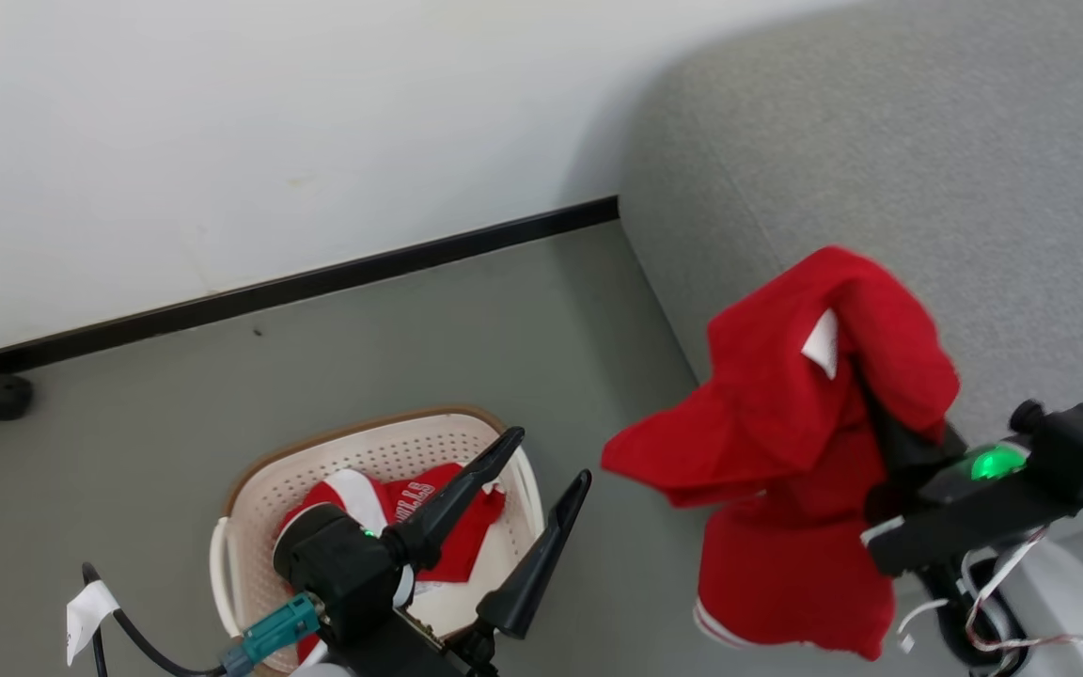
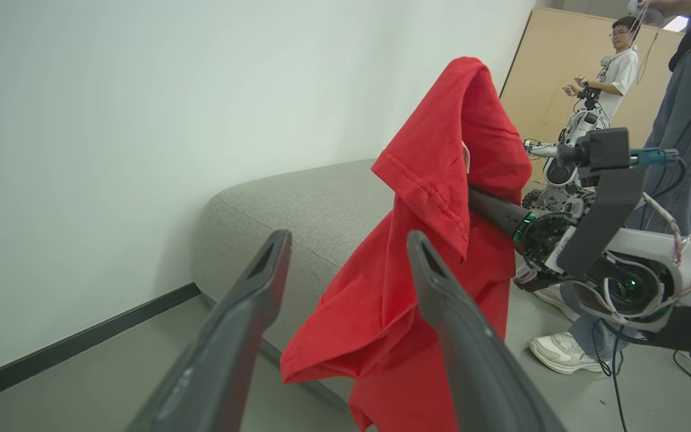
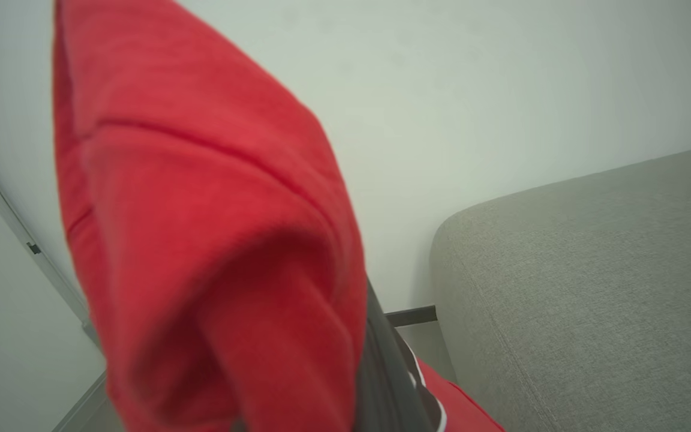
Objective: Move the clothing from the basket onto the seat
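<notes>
A red garment with a small white tag (image 1: 786,423) hangs draped over my right gripper (image 1: 880,418), which is shut on it; the cloth hides the fingertips. It hangs in the air over the floor, beside the near edge of the light grey seat (image 1: 927,169). In the left wrist view the same garment (image 2: 441,180) dangles in front of the seat (image 2: 309,204). The right wrist view has the red cloth (image 3: 201,240) over one dark finger (image 3: 381,366). A red jersey with white lettering (image 1: 429,512) lies in the cream basket (image 1: 250,480). My left gripper (image 1: 549,456) is open above the basket's right side, holding nothing.
The basket stands on grey floor near a white wall with a black baseboard (image 1: 316,277). A black caster (image 1: 1,397) sits at the far left. In the left wrist view, two people (image 2: 615,66) and another robot (image 2: 567,156) stand beyond my right arm.
</notes>
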Available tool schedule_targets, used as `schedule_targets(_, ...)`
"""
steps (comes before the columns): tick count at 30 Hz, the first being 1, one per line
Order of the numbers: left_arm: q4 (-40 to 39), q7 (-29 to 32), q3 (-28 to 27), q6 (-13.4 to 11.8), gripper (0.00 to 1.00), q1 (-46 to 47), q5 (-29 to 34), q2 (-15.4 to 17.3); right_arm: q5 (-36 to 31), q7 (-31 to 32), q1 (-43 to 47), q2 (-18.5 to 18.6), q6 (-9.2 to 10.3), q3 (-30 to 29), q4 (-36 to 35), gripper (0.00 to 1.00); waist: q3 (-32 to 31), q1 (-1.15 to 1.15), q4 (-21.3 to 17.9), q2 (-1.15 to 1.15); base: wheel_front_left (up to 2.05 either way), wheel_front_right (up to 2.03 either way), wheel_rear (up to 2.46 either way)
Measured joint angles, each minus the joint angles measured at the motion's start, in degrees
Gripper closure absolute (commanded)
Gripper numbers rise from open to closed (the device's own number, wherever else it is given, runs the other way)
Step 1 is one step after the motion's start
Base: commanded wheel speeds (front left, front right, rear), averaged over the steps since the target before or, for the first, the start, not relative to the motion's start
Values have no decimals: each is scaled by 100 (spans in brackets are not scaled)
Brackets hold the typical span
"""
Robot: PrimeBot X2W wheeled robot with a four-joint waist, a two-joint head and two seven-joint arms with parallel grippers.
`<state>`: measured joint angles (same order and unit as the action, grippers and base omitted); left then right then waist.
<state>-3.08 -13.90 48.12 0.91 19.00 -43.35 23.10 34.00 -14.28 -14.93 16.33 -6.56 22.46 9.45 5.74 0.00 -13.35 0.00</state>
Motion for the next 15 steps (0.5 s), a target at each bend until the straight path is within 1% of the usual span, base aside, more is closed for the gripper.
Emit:
schedule_targets(2,-60,-1,-19,-46,0,-7,63,5,159,0,-73,1,0,-171,18,100,61,0,-139,0,0,0,0)
schedule_targets(7,-96,-8,-37,-36,0,94,151,-15,565,0,-621,115,0,-683,285,100,320,0,-348,0,0,0,0)
schedule_targets(11,-67,-9,-80,-31,0,213,182,-27,964,3,-1323,155,0,-1124,645,100,565,0,-375,0,0,0,0)
schedule_targets(15,-21,-9,-87,14,0,226,218,-31,1308,43,-1934,382,3,-1652,1017,100,753,1,-276,1,0,0,0)
